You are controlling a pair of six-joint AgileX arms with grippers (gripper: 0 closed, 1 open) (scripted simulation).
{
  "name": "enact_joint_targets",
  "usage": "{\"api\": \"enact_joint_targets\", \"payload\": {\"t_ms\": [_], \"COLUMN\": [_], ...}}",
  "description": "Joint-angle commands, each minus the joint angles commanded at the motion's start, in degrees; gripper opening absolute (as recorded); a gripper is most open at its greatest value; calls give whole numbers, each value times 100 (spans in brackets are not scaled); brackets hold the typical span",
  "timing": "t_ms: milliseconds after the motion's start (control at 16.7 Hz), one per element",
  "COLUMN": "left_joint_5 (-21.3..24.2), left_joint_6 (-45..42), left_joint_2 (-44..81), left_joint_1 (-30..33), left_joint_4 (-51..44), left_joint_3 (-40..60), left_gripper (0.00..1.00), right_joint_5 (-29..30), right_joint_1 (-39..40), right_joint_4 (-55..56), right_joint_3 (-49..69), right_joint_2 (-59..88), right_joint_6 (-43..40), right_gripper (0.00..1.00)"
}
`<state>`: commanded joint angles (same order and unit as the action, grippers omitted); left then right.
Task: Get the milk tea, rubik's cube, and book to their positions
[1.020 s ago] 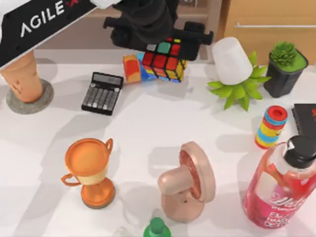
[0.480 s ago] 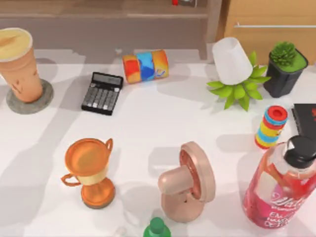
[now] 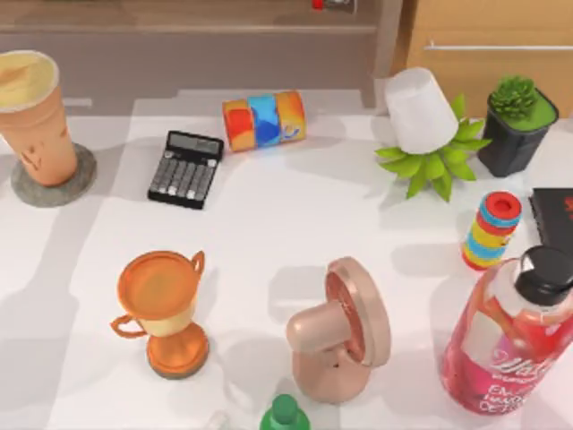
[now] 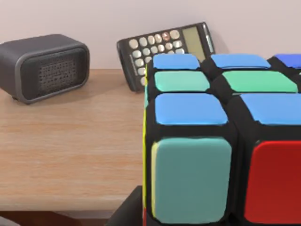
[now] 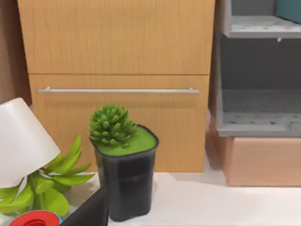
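The rubik's cube (image 4: 211,141) looms close in the left wrist view, blue and green squares on top and a red one on its near face. My left gripper (image 4: 216,220) is shut on it, with one dark finger (image 4: 128,213) showing under its edge. The cube hangs over a wooden shelf (image 4: 70,150). The milk tea (image 3: 36,112) stands upright on a grey coaster (image 3: 54,184) at the table's far left. A teal corner of the book (image 5: 290,8) lies in an upper grey shelf compartment. A dark part of my right gripper (image 5: 89,214) shows near the potted succulent (image 5: 123,162).
A grey speaker (image 4: 44,66) and a leaning calculator (image 4: 164,47) sit on the wooden shelf. On the table are a calculator (image 3: 185,168), striped can (image 3: 264,119), trophy (image 3: 163,309), pink fan (image 3: 345,331), white cup (image 3: 419,109), ring tower (image 3: 491,228) and pink bottle (image 3: 510,336).
One second ago my left arm held the cube above the striped can. The arm and cube have since left the top view toward the back.
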<state>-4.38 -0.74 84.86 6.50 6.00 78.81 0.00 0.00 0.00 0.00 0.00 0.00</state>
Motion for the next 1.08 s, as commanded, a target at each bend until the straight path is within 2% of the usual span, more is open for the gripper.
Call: {"api": "enact_joint_targets", "payload": {"t_ms": [480,780,1080], "left_joint_5": [27,39,135], "left_joint_6": [32,163,10], "left_joint_2": [160,1153,2181], "left_joint_1": [-157,-564,-155], "left_joint_4": [244,564,-163], "left_joint_3": [206,1566,2427], "left_gripper": [0,0,0], "right_joint_5": [0,0,0], "right_joint_1": [0,0,0], "right_joint_4": [0,0,0], "right_joint_3": [0,0,0], "right_joint_2": [0,0,0], "right_joint_6": [0,0,0], "right_gripper": [100,100,100]}}
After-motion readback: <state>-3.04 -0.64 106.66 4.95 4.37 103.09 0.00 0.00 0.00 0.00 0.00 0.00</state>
